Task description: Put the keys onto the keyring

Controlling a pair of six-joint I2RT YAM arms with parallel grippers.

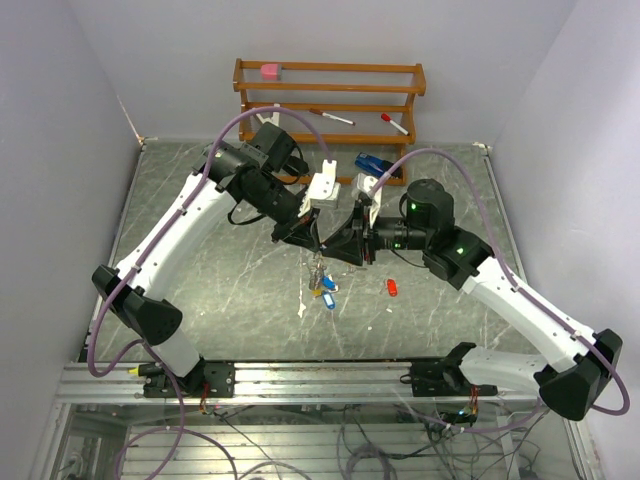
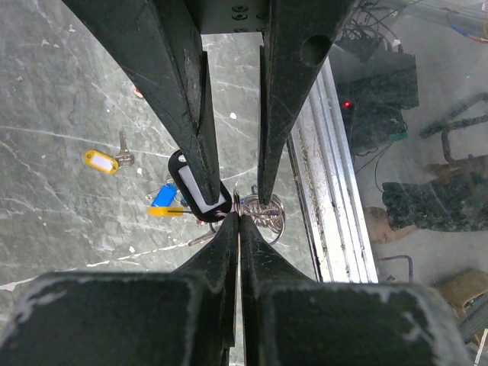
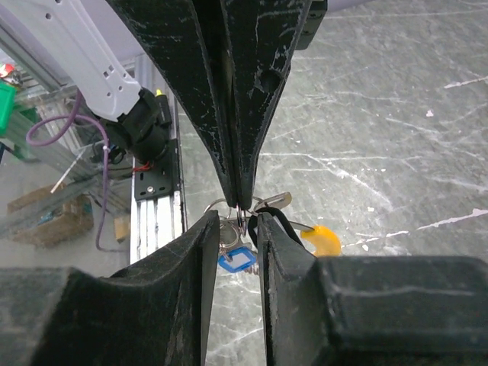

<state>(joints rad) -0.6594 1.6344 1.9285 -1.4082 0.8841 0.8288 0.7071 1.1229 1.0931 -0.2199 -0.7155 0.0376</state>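
The keyring hangs above the middle of the table, and my left gripper is shut on its wire. From it dangle keys with a black tag, a blue tag and a yellow tag. My right gripper faces the left one tip to tip, its jaws a little apart with the keyring between them and the black tag against one finger. In the top view both grippers meet above the bunch of keys. A red-tagged key and a yellow-tagged key lie loose on the table.
A wooden rack stands at the back wall with markers and a pink block on it. A blue object lies in front of the rack. The aluminium rail runs along the near edge.
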